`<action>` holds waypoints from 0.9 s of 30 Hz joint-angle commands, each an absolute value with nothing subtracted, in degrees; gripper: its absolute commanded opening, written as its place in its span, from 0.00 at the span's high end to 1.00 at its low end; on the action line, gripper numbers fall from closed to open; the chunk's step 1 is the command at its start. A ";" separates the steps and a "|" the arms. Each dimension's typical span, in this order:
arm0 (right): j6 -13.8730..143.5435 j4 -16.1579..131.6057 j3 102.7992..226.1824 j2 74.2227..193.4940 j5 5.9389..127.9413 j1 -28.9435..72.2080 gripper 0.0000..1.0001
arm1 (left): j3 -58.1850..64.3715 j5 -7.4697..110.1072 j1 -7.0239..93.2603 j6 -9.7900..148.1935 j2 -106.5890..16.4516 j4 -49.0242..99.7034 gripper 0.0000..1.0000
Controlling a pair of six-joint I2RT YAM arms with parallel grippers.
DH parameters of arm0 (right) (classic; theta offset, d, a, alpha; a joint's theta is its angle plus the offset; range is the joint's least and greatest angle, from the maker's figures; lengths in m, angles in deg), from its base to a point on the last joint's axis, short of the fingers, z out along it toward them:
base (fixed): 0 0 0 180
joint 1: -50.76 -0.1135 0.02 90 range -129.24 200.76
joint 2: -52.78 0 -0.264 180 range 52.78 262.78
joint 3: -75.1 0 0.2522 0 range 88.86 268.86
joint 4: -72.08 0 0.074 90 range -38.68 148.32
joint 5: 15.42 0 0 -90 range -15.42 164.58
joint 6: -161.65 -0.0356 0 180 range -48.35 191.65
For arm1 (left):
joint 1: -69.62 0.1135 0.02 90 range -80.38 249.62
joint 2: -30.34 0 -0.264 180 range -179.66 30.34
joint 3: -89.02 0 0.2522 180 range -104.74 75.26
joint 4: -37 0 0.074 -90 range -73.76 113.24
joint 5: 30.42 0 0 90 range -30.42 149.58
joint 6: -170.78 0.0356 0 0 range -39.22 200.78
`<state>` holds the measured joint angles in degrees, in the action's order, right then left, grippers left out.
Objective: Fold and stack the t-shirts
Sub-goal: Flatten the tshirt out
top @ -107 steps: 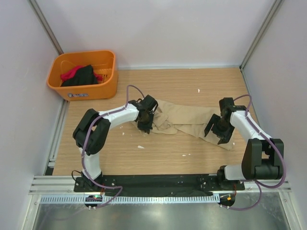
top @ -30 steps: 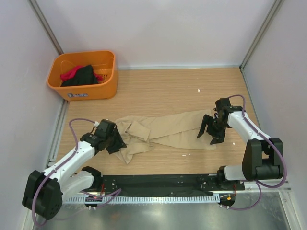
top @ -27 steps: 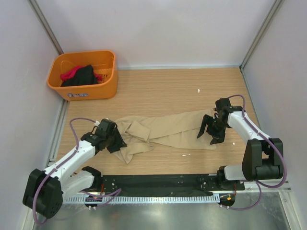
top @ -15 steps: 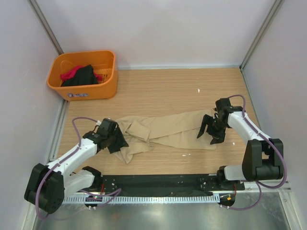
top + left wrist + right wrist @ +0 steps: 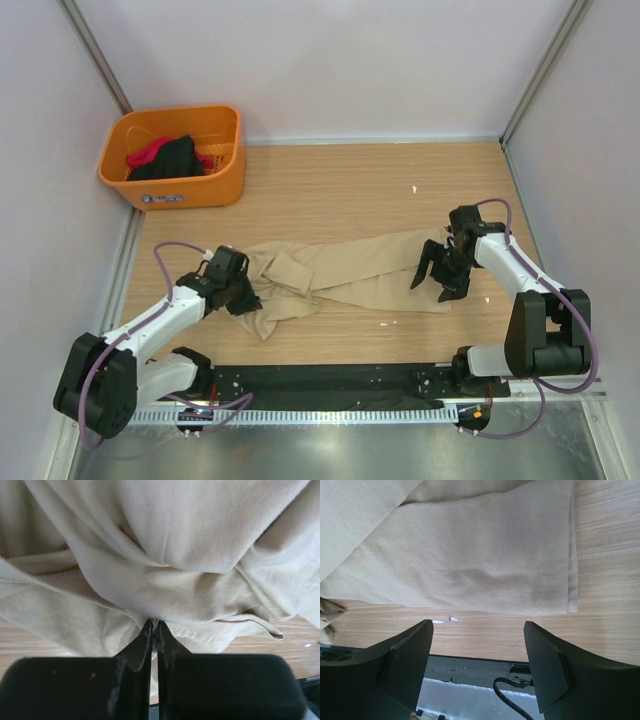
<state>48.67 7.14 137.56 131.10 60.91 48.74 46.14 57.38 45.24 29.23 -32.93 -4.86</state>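
Left wrist cam: L gripper [image 5: 154, 623] pinched tight on tan t-shirt [image 5: 200, 530] fold — R gripper [image 5: 477, 625] wide apart, holding nothing.

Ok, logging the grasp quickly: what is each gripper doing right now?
Left gripper: closed, pinching a fold of the tan t-shirt.
Right gripper: open, holding nothing, above the tan t-shirt's hem.

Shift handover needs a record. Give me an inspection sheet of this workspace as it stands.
Surface: wooden table, no damage seen.
Job's things: tan t-shirt bunched lengthwise across the table; black and red shirts in orange basket, far left.
Clutter: small white scraps on wood.
Hands: left hand pinched shut on tan cloth; right hand open by its hem.
Cables: purple cables run along both arms.
Surroundings: pale walls; metal rail at near edge.
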 commanded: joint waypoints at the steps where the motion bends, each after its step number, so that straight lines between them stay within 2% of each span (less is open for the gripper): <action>1: 46.61 7.26 137.37 129.42 62.01 48.91 0.21 | 43.46 57.38 45.36 31.65 -31.89 -3.74 1.00; 5: 39.51 5.06 136.32 129.16 66.40 48.91 0.23 | 38.81 58.52 45.36 34.19 -27.59 -11.10 1.00; 7: 35.98 3.83 135.35 126.98 70.61 49.97 0.28 | 36.95 58.88 45.10 35.95 -24.87 -14.45 1.00; 8: 34.84 3.39 135.09 125.91 71.41 51.88 0.32 | 35.46 58.70 45.01 36.39 -24.07 -15.17 1.00; 9: 32.82 2.95 134.57 124.51 72.64 52.95 0.49 | 35.01 58.61 44.92 36.74 -23.37 -15.69 1.00; 11: 32.28 2.25 134.38 122.48 73.70 56.38 0.53 | 34.66 57.83 44.75 37.01 -21.52 -16.32 1.00; 18: 31.57 3.03 131.93 122.83 74.32 59.46 0.53 | 32.73 52.99 44.39 39.99 -19.32 -13.94 1.00; 20: 33.06 6.26 131.14 123.53 70.38 60.60 0.52 | 30.89 51.32 44.39 40.52 -17.93 -13.68 1.00; 27: 40.18 12.26 139.64 128.62 67.81 60.60 0.34 | 19.81 58.52 44.48 45.80 -13.61 -21.40 1.00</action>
